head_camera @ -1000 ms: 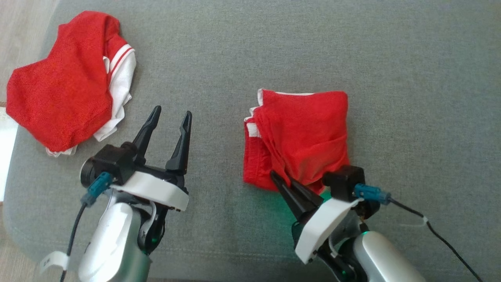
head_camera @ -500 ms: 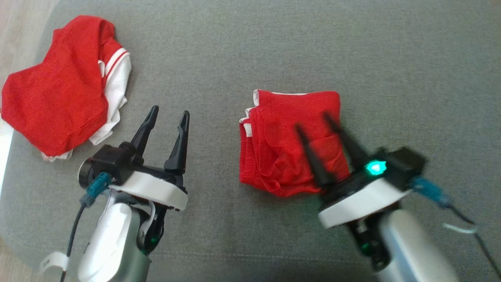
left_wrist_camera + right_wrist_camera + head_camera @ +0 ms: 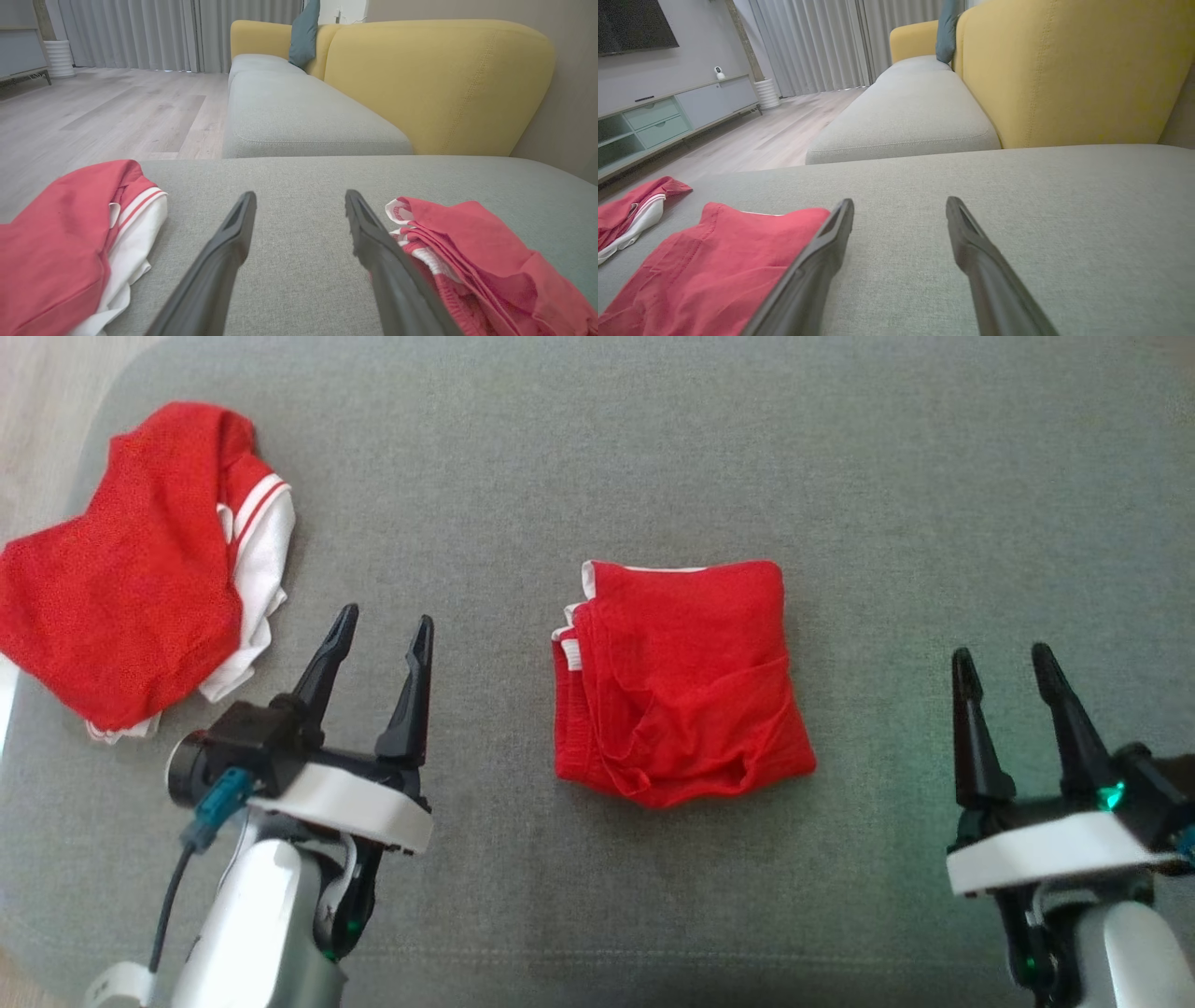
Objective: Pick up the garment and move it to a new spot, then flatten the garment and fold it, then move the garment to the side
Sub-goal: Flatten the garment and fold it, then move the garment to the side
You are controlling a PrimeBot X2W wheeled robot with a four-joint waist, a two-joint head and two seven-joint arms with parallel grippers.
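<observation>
A folded red garment (image 3: 680, 677) with white trim lies in the middle of the grey cushion (image 3: 653, 457). It also appears at the right in the left wrist view, garment (image 3: 472, 252), and at the lower left in the right wrist view, garment (image 3: 714, 261). My left gripper (image 3: 383, 635) stands open to the garment's left, apart from it, nothing between its fingers. My right gripper (image 3: 1004, 663) stands open to the garment's right, also clear of it and empty.
A crumpled red and white garment (image 3: 131, 560) lies at the cushion's far left edge. Beyond it is wooden floor (image 3: 103, 107). A yellow sofa back (image 3: 1064, 70) rises behind the cushion, with another grey seat (image 3: 299, 116) further along.
My right gripper was shut on the folded garment's near edge; it has let go, opened and drawn back to the right. The head view has shifted slightly. The left gripper kept still.
</observation>
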